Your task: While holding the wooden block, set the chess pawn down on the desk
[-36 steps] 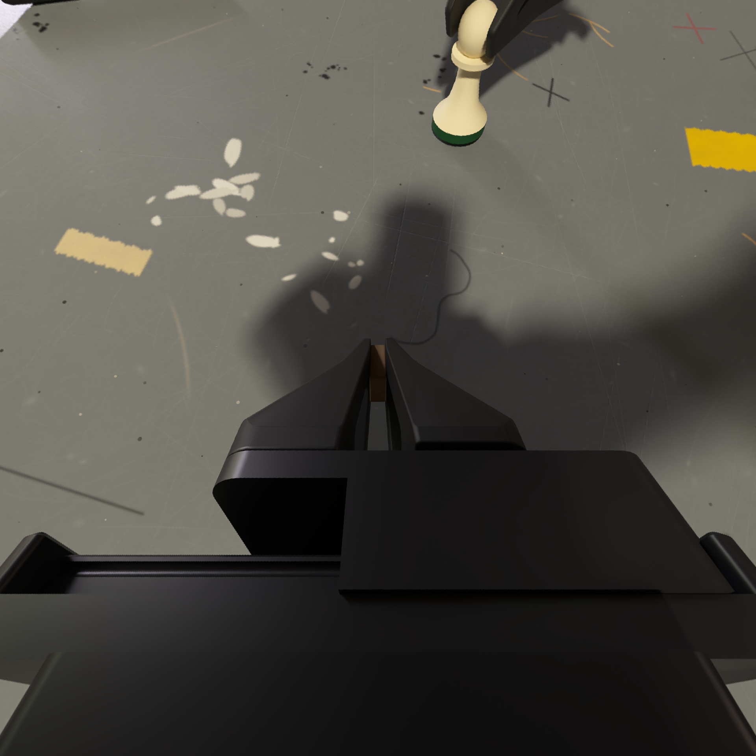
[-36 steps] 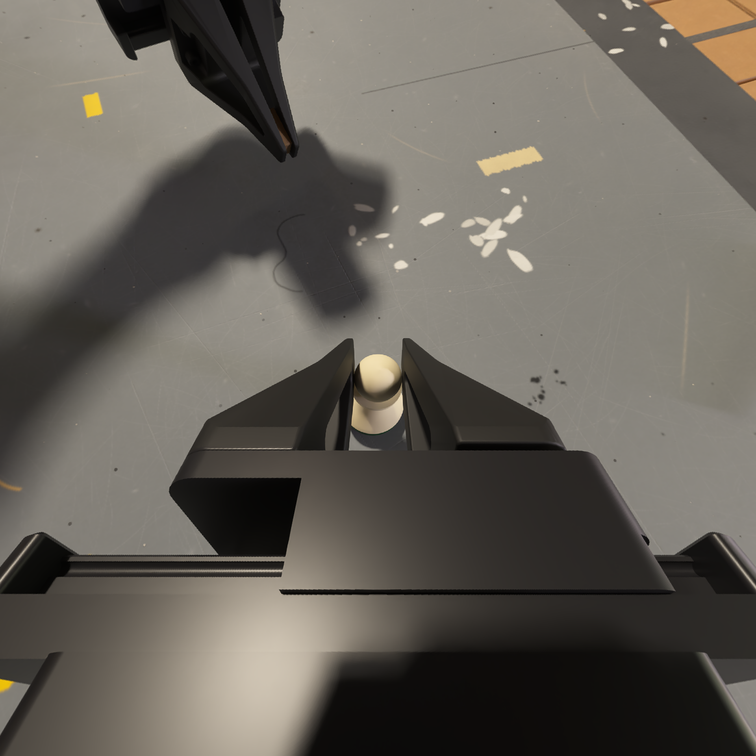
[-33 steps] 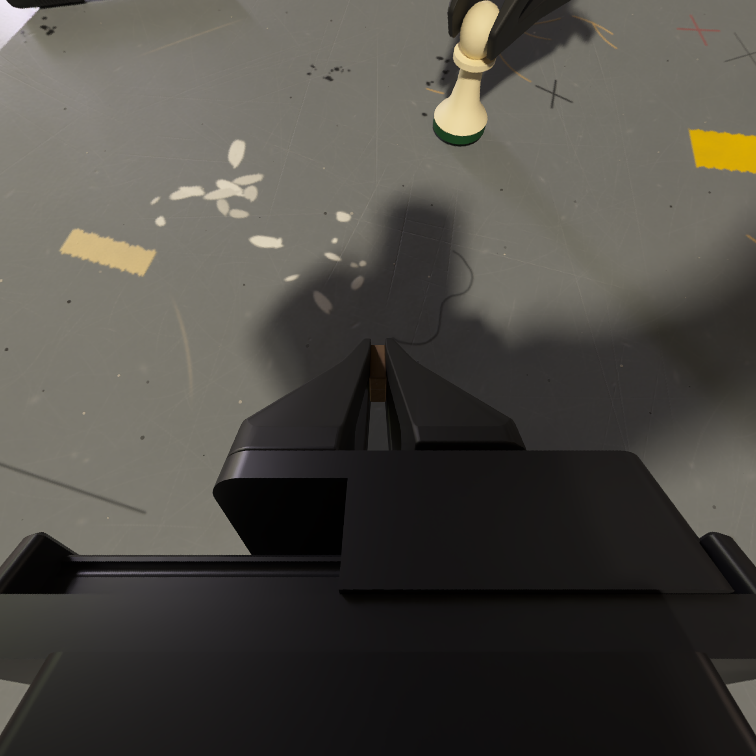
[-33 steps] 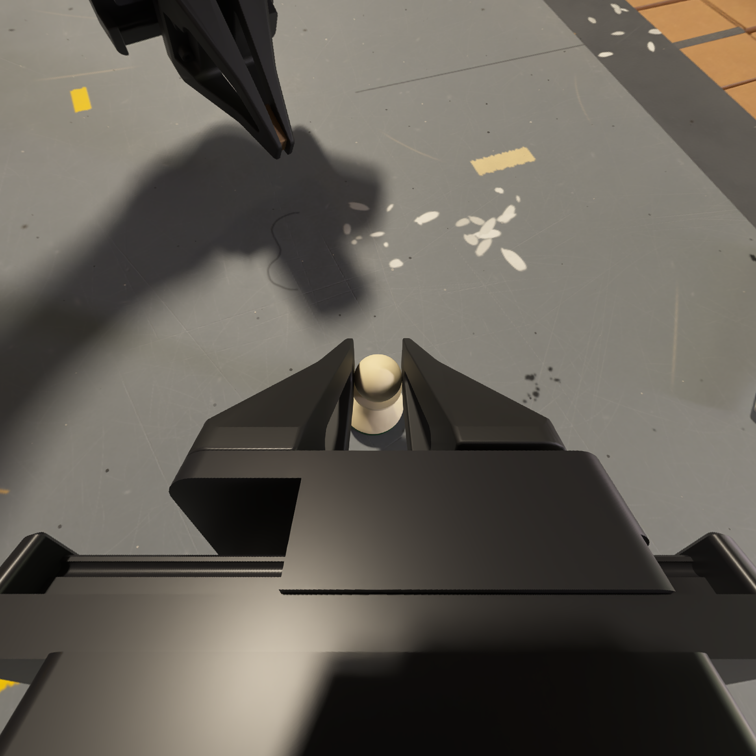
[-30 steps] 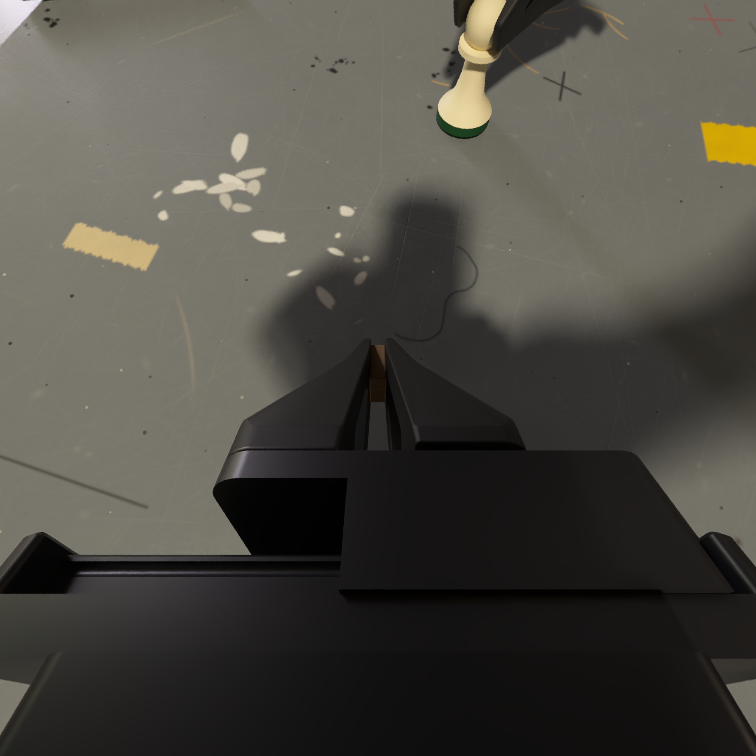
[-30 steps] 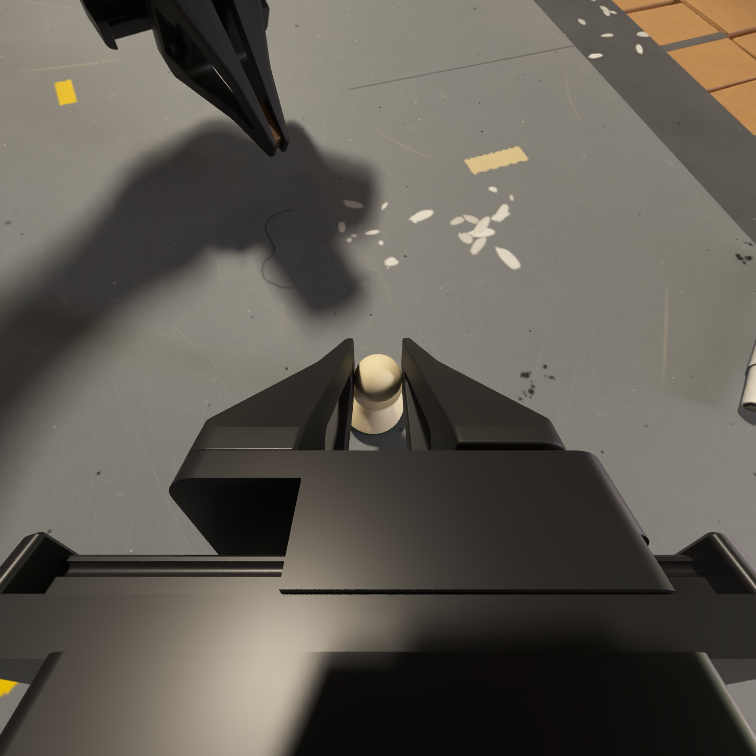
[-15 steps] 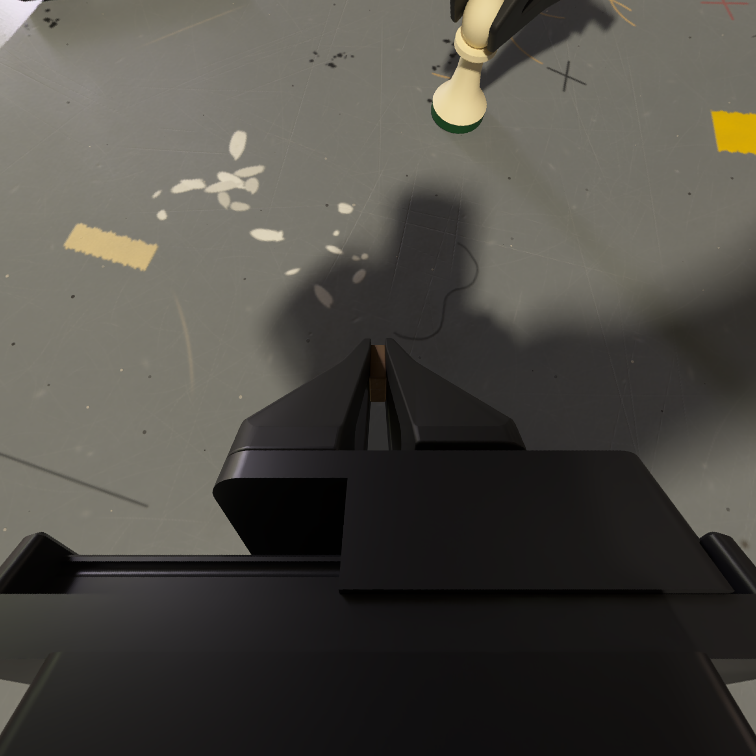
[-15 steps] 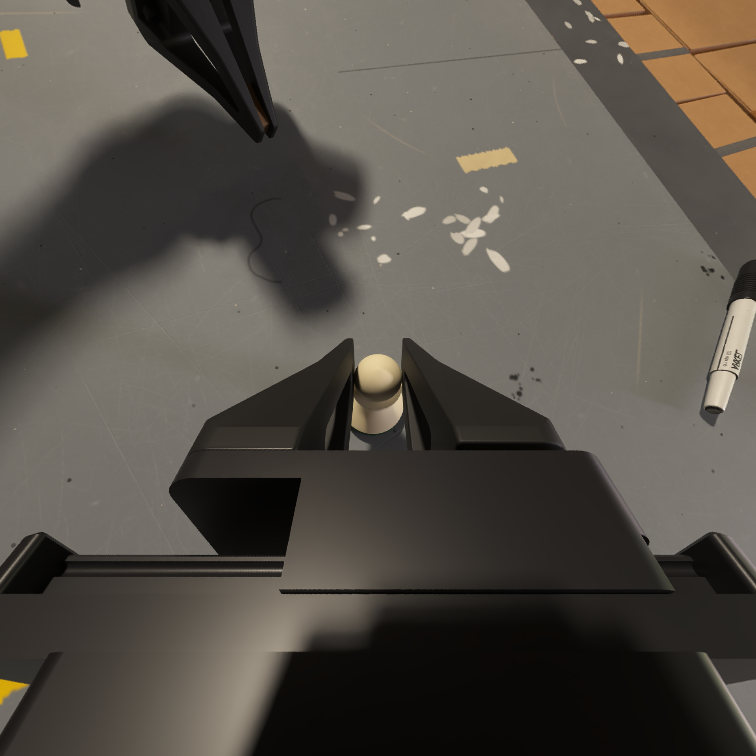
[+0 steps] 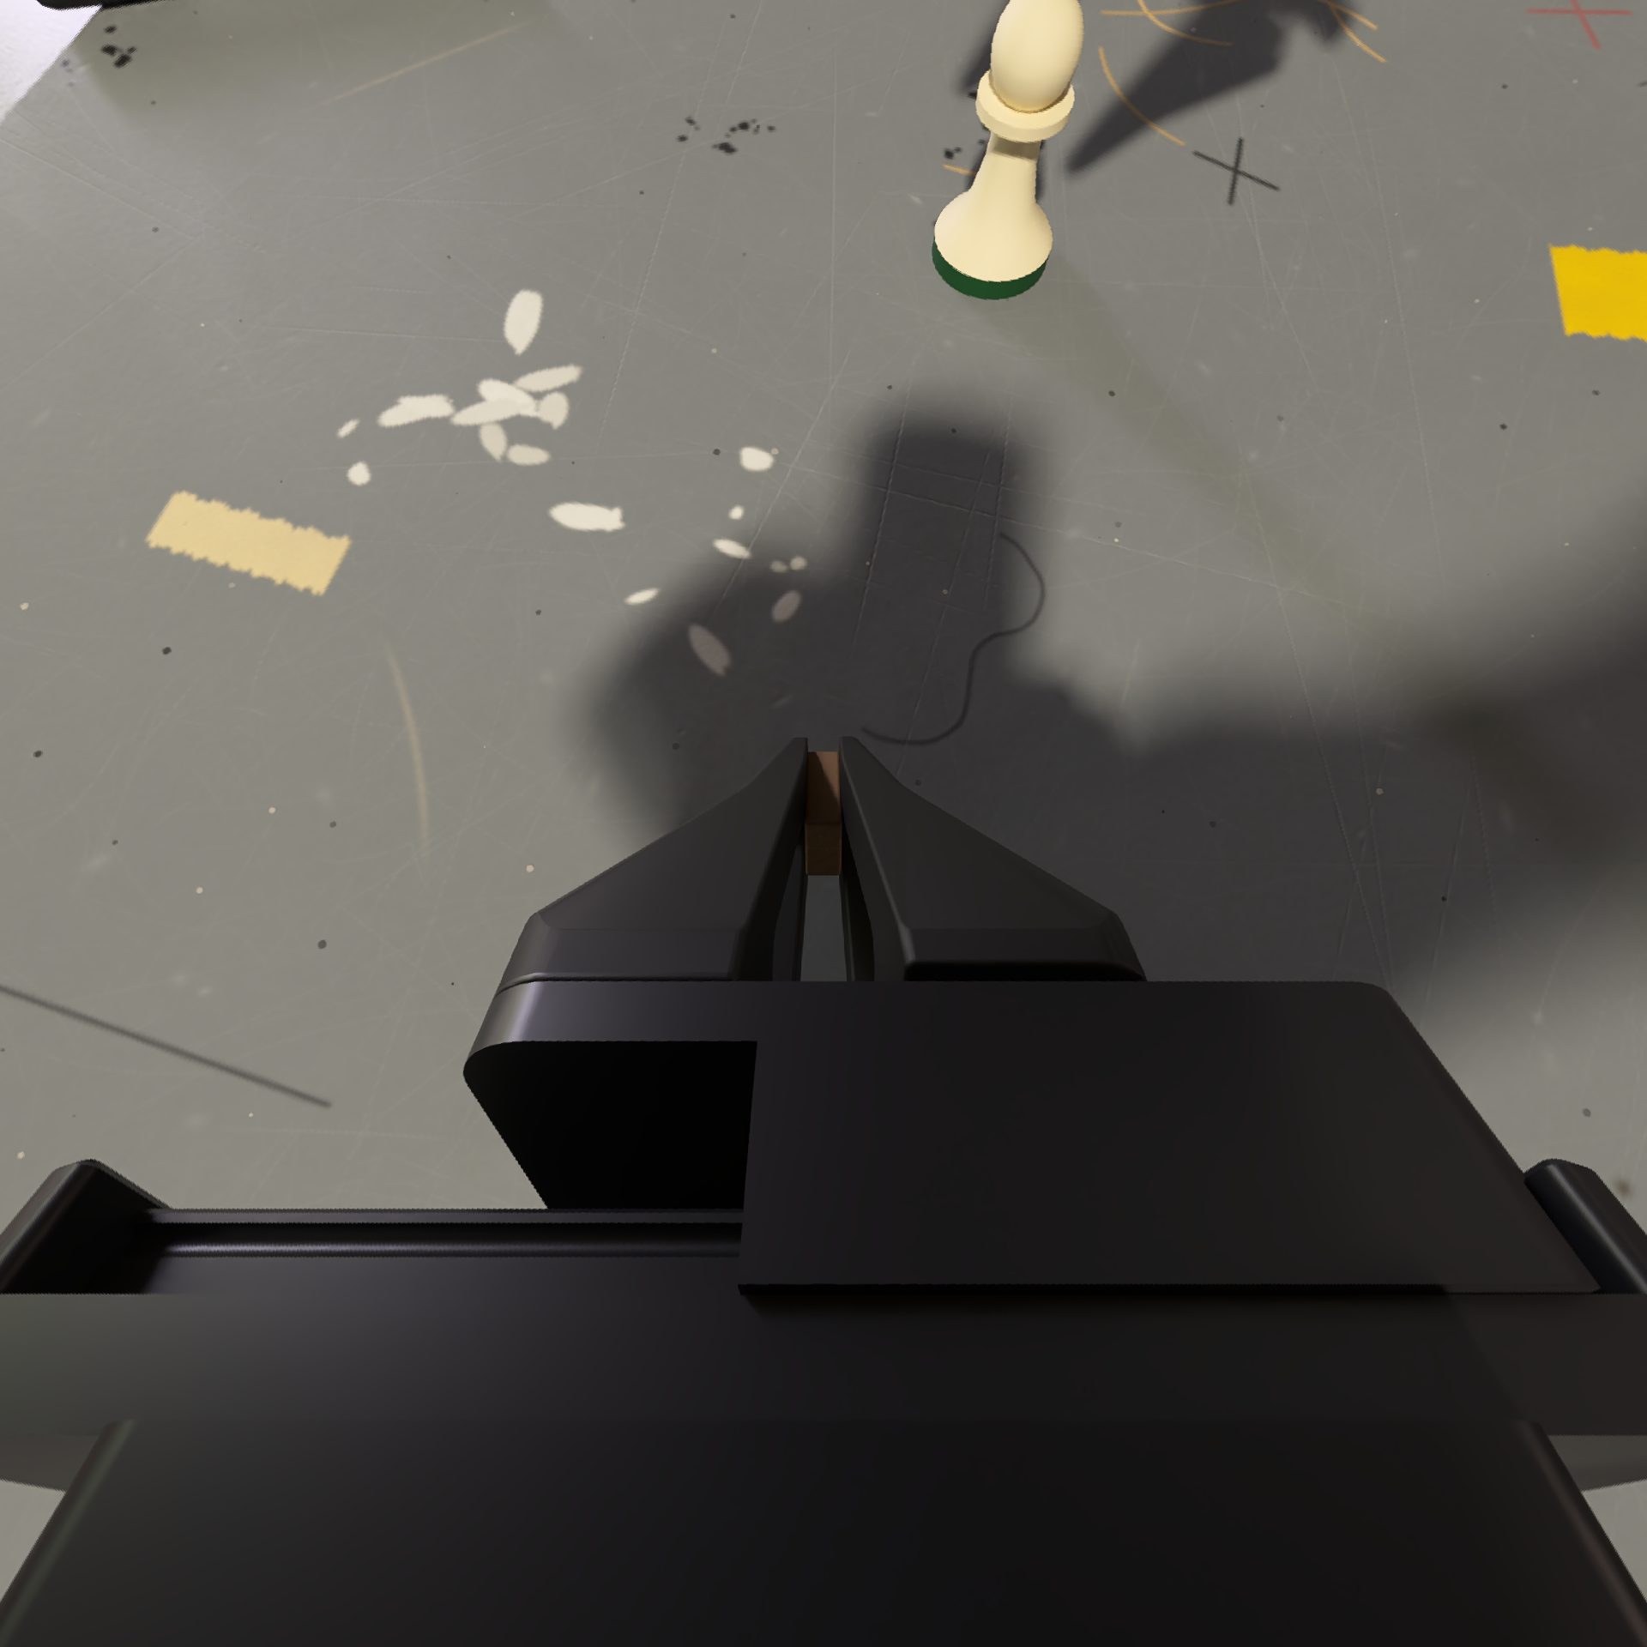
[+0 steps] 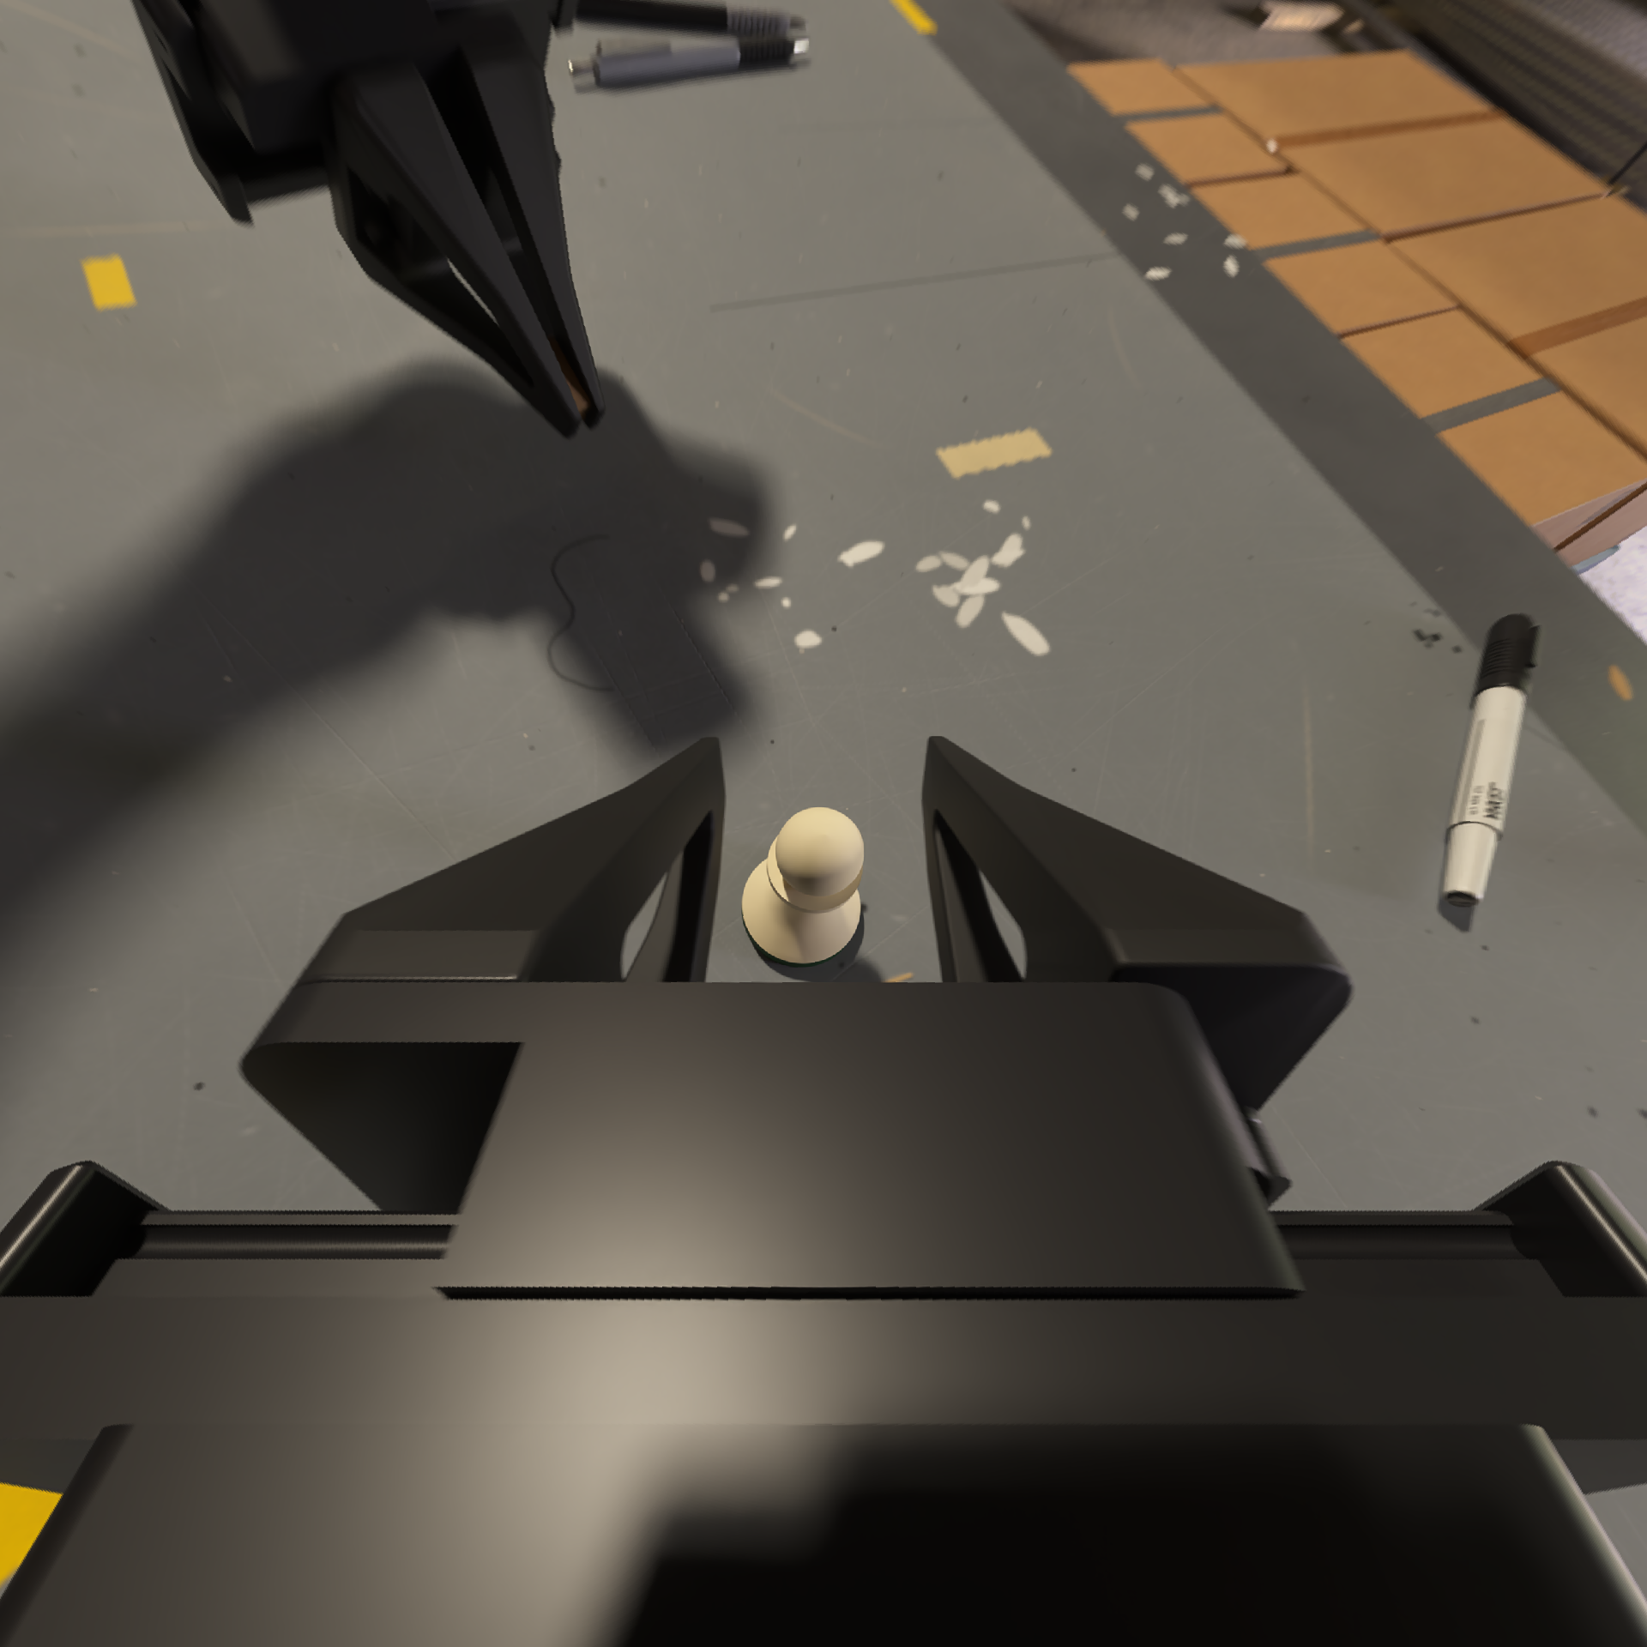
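Note:
The cream chess pawn (image 9: pixel 1003 169) with a green felt base stands upright on the grey desk (image 9: pixel 267 802), free of any gripper. In the right wrist view the pawn (image 10: pixel 809 882) sits below and between my right gripper's (image 10: pixel 822 757) spread fingers, which do not touch it. My left gripper (image 9: pixel 823 757) is shut on a small wooden block (image 9: pixel 823 813), held above the desk. The left gripper also shows in the right wrist view (image 10: pixel 575 419) at upper left, with the block's brown edge (image 10: pixel 579 399) between its tips.
A black-capped white marker (image 10: pixel 1484 766) lies right of the pawn. Grey pens (image 10: pixel 686 58) lie at the far edge. Tan tape (image 9: pixel 248 542), yellow tape (image 9: pixel 1600 292) and pale flecks (image 9: pixel 508 410) mark the desk. Brown cardboard boxes lie beyond the desk's edge.
My right gripper has opened and let go of the pawn, which now stands on the desk; the gripper has risen above it. The left gripper still holds the block.

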You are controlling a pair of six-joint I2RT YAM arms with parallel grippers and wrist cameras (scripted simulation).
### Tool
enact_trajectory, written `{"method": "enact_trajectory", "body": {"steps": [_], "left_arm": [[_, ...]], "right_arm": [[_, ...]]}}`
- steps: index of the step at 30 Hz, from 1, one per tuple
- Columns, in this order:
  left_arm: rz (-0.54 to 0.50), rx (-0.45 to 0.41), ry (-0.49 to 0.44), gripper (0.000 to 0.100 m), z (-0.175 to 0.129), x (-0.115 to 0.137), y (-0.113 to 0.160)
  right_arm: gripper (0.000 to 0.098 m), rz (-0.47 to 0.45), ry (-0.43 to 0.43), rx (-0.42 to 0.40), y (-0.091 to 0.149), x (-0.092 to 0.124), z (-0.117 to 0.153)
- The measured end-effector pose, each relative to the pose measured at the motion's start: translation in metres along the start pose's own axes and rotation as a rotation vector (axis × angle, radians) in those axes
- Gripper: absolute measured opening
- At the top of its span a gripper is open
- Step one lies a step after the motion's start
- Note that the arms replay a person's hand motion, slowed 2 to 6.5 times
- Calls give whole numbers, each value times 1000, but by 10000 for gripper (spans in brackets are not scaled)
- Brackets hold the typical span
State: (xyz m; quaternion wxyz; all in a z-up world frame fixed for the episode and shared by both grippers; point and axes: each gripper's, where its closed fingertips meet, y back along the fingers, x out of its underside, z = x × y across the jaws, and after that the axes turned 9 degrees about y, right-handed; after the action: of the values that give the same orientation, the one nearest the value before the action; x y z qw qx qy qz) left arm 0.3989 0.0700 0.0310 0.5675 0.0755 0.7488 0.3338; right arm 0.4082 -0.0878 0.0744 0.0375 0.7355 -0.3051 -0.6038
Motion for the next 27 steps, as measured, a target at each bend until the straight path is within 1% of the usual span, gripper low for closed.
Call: {"method": "enact_trajectory", "body": {"steps": [2,5,7,11,13,16,18,20,22,23,27], "left_arm": [[0,0,0,57,0,0,0],[-1,-1,-1,57,0,0,0],[-1,-1,-1,57,0,0,0],[1,1,1,57,0,0,0],[2,4,3,57,0,0,-1],[3,8,6,57,0,0,-1],[4,10,8,57,0,0,-1],[5,12,10,57,0,0,-1],[6,14,14,57,0,0,-2],[7,15,16,57,0,0,-2],[9,19,27,57,1,0,-2]], "right_arm": [[446,-30,-4,21,10,-9,-2],[510,-50,-1,65,30,-23,-7],[526,-55,9,104,46,-31,-12],[521,-48,25,186,85,-43,-23],[481,-28,32,231,107,-43,-31],[370,23,40,296,141,-37,-41],[257,66,43,335,164,-29,-48],[112,115,45,375,187,-19,-56],[18,164,39,410,208,-8,-64],[6,187,31,423,218,-3,-67],[10,263,-27,448,252,17,-80]]}}
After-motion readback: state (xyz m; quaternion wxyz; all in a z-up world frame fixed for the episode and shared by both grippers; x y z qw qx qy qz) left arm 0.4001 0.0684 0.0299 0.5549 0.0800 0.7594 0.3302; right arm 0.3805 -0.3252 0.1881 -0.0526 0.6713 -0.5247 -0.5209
